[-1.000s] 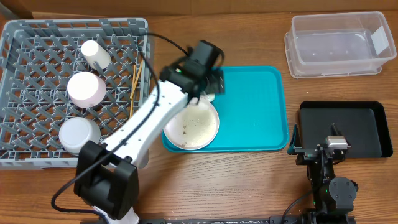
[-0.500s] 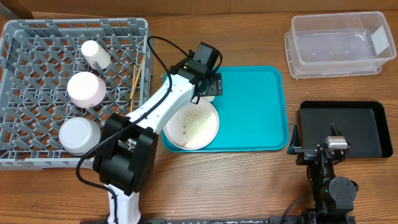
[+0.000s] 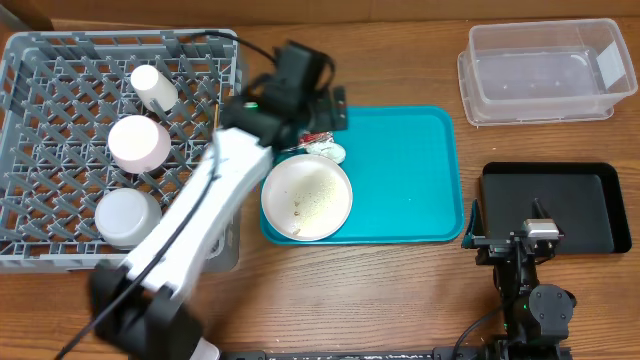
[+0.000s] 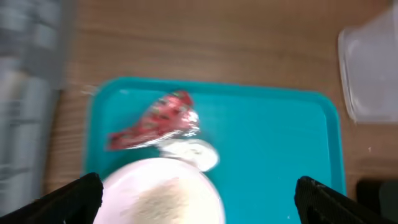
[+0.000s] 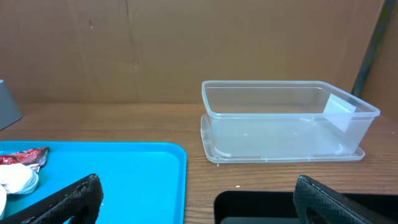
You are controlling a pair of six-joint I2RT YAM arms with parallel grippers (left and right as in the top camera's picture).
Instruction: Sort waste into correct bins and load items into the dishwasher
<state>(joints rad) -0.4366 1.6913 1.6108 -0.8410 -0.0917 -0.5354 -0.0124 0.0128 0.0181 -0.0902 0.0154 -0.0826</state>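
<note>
L gripper (image 4: pixel 198 198) swung back over tray's (image 3: pixel 410 170) rear-left corner, jaws spread wide, empty, above wrapper (image 4: pixel 152 121) & scrap (image 4: pixel 193 152). Waste unsorted; L gripper rising away from it. R gripper (image 5: pixel 199 202) apart, idle.

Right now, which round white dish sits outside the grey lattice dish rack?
The large white plate, crumb-speckled, on the flat teal tray; the small cup and both pale bowls sit inside the rack.

Your left arm (image 3: pixel 205 215) stretches long and diagonal from its base at the near edge toward the far middle, its outline smeared. The left gripper (image 4: pixel 199 183) points downward, fingers spread wide with nothing between them. Your right arm (image 3: pixel 527 295) sits folded low over its base, and the right gripper (image 5: pixel 198 190) is level, fingers likewise fully parted.
</note>
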